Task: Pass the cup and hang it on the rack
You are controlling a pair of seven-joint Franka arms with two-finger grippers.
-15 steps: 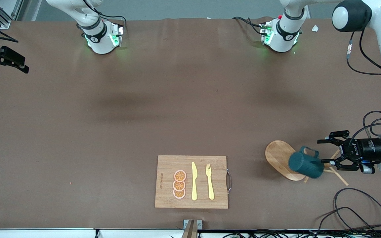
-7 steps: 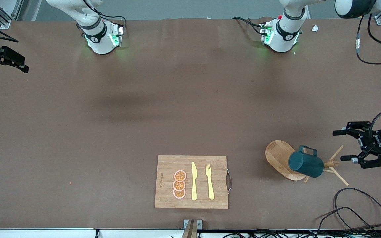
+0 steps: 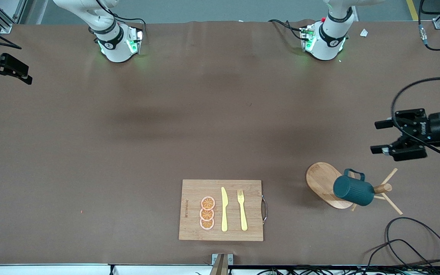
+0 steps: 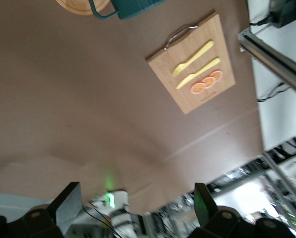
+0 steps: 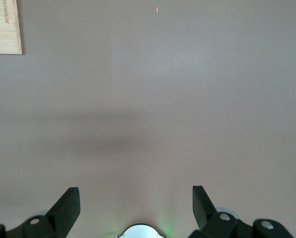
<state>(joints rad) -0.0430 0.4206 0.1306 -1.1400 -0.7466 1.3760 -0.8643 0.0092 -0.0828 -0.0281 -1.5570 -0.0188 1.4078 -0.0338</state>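
Note:
The dark teal ribbed cup (image 3: 353,190) hangs tilted by its handle on the wooden rack, above the rack's oval base (image 3: 319,178) and beside the post (image 3: 382,188). My left gripper (image 3: 378,136) is up in the air at the left arm's end of the table, apart from the rack, open and empty. Its wrist view catches the cup (image 4: 135,6) and the rack base (image 4: 81,5) at the frame's edge, with the left gripper (image 4: 135,191) spread wide. My right gripper (image 5: 135,196) waits open and empty over bare table, in front of the right arm's base.
A bamboo cutting board (image 3: 189,210) with orange slices, a yellow knife and a yellow fork lies near the table's front edge. Loose black cables (image 3: 414,240) coil on the table near the rack. The arm bases (image 3: 118,42) stand along the back edge.
The left gripper has let go of the cup and drawn away from the rack, toward the arms' bases. The cup stays hanging on its peg. The right arm has not moved.

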